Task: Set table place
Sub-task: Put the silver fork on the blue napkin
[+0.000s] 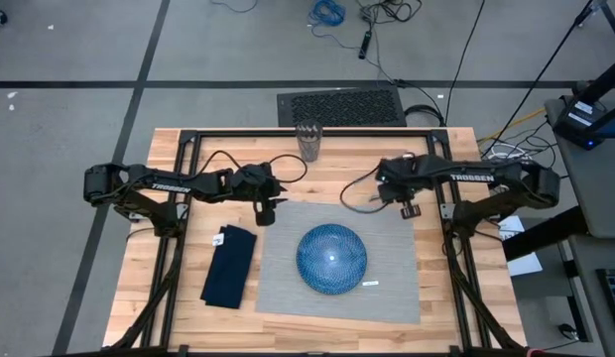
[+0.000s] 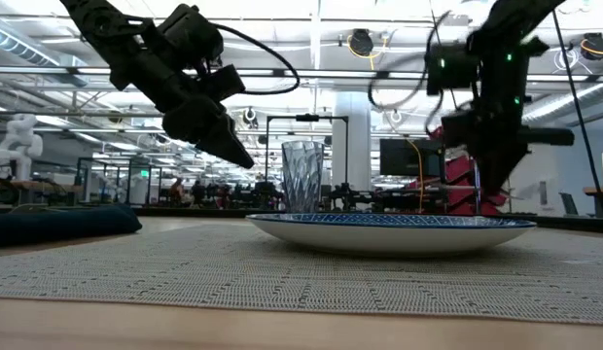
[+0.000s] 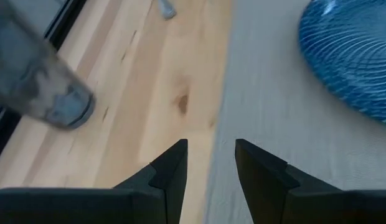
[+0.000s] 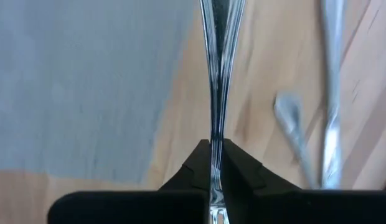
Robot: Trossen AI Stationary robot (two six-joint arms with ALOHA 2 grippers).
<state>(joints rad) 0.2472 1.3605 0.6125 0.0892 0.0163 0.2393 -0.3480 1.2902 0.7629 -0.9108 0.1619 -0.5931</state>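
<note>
I get bright, even overhead light; ceiling lamps (image 2: 360,41) glare in my low view, where the near placemat (image 2: 282,282) weave is sharp. My left wrist view blurs the glass (image 3: 37,81), my right wrist view streaks the cutlery (image 4: 219,74).

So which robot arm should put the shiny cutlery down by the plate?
The right one. Its hand is already shut on a cutlery handle beside the placemat. The left hand is open, holding nothing.

The light butcher-block wood counter (image 1: 436,297) has pale plank stripes inside a thin black frame. The flat grey woven fabric placemat (image 1: 387,248) shows a fine ribbed weave. The round blue plate (image 1: 331,259) bears thin pale swirling lines. The folded cloth napkin (image 1: 229,265) is plain navy.
</note>
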